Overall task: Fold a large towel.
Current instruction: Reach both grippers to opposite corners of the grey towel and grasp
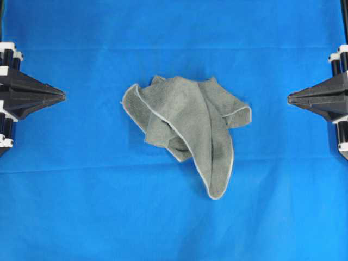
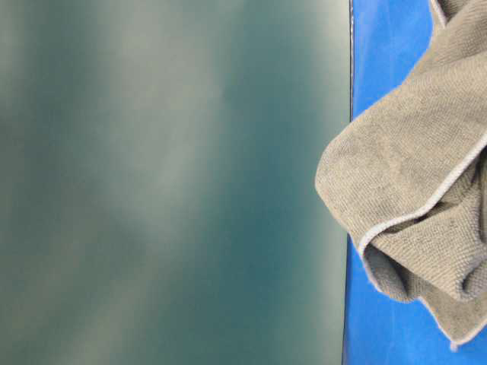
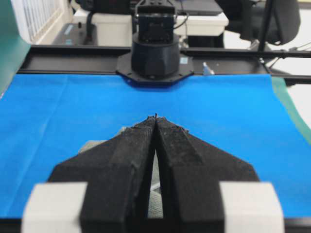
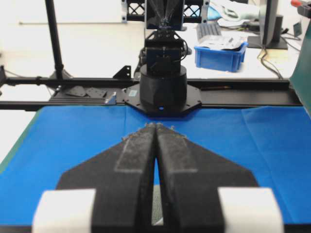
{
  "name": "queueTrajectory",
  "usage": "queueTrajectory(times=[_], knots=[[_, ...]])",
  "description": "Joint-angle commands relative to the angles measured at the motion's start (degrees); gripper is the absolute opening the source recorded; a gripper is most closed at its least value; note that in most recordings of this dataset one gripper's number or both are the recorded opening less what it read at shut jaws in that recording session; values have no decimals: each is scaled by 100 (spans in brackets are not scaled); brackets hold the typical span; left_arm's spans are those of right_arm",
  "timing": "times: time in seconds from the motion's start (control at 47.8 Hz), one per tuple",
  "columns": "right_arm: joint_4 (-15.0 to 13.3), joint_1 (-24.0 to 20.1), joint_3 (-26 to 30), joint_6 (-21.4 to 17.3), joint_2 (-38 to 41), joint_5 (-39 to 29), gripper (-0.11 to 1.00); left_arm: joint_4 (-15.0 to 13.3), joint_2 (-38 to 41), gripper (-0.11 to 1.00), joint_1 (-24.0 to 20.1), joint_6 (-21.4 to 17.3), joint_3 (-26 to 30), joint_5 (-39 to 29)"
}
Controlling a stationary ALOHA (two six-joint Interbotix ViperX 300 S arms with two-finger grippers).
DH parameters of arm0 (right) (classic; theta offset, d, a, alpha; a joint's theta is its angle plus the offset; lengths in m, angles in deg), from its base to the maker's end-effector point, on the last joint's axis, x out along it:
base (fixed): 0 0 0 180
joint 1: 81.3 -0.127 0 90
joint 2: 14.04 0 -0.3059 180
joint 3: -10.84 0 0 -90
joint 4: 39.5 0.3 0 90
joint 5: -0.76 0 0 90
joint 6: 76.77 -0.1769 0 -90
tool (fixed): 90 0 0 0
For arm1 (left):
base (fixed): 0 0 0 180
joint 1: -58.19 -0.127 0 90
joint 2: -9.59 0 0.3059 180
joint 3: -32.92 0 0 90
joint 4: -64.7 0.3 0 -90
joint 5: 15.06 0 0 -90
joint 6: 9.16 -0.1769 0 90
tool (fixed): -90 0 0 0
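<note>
Both the left end effector point(image 1: 64, 97) and right end effector point(image 1: 289, 98) are closed, empty, well clear of the crumpled towel point(image 1: 187, 128).

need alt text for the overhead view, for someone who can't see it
A crumpled grey-green towel lies bunched in the middle of a bright blue sheet, unfolded, one corner trailing toward the bottom of the picture. The left end effector and right end effector sit shut at the side edges, pointing inward, clear of the towel.
</note>
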Motion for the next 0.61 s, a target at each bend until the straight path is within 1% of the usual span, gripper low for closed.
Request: queueTrajectory(times=[0.0, 0.063, 0.126, 0.167, 0.251, 0.314, 0.46, 0.586], knots=[[35, -62, 114, -62, 88, 18, 0, -281, 105, 0, -44, 88, 211, -35], [44, -229, 237, -123, 185, -343, 0, -281, 141, 0, -44, 132, 220, -79], [35, -396, 396, -229, 299, -896, 0, -281, 220, 0, -44, 220, 193, -88], [35, -510, 519, -352, 404, -1389, 0, -281, 308, 0, -44, 299, 193, -88], [44, -703, 650, -615, 615, -1978, 0, -281, 589, 0, -44, 527, 167, -88], [35, -791, 703, -888, 791, -2109, 0, -281, 835, 0, -62, 712, 149, -88], [35, -967, 756, -1485, 1345, -2127, 0, -281, 1547, 0, -211, 1239, 79, -18], [35, -1187, 835, -2083, 1881, -2145, 0, -281, 2206, 1, -343, 1450, 79, 97]])
